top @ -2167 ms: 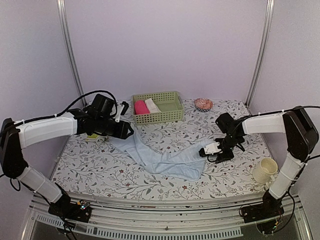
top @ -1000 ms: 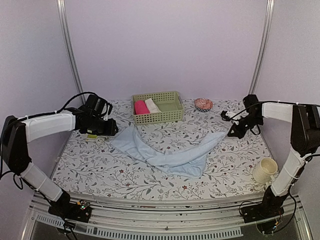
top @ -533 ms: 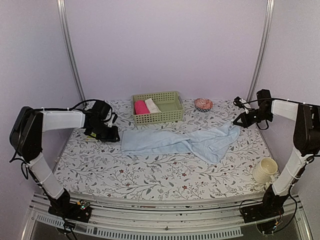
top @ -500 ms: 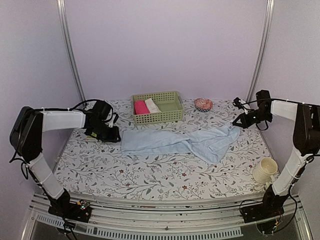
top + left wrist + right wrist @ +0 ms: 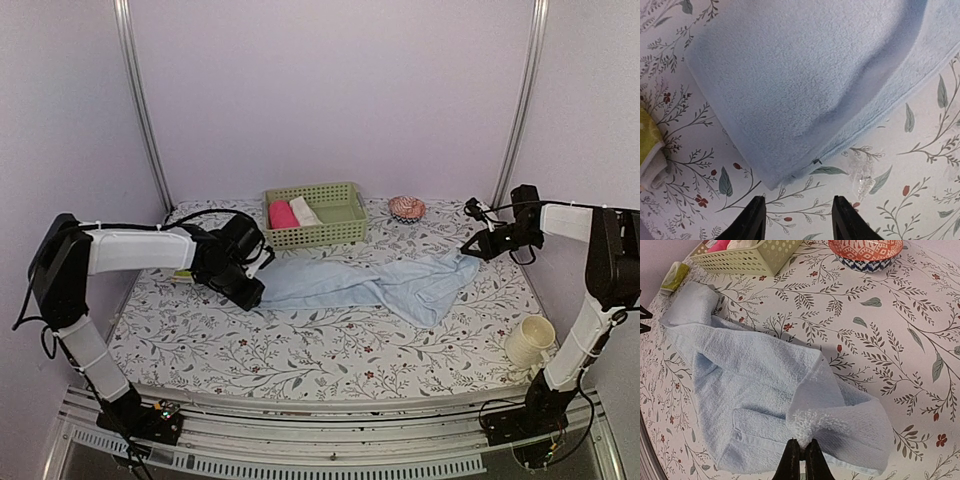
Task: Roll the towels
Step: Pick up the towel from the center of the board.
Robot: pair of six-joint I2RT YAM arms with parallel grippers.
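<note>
The light blue towel (image 5: 370, 283) lies stretched left to right across the table, with folds at its right end. My right gripper (image 5: 468, 250) is shut on that end's corner, and the right wrist view shows a pinched tuft of the blue towel (image 5: 765, 390) between the gripper's (image 5: 801, 460) fingers. My left gripper (image 5: 254, 296) is low at the towel's left end, open and holding nothing. In the left wrist view the blue towel's (image 5: 800, 85) corner lies just ahead of the gripper's (image 5: 799, 222) fingertips. The yellow-green towel (image 5: 181, 274) lies behind the left arm, mostly hidden, its edge (image 5: 647, 145) showing at the left.
A green basket (image 5: 335, 232) at the back holds a pink roll (image 5: 282, 215) and a cream-white roll (image 5: 305, 211). A patterned bowl (image 5: 407, 208) sits at the back right. A cream cup (image 5: 528, 340) stands near the right arm's base.
The blue towel went from a bunched diagonal heap to a long strip. My right gripper pulled its corner right. My left gripper stayed open and came down to the left end's near corner.
</note>
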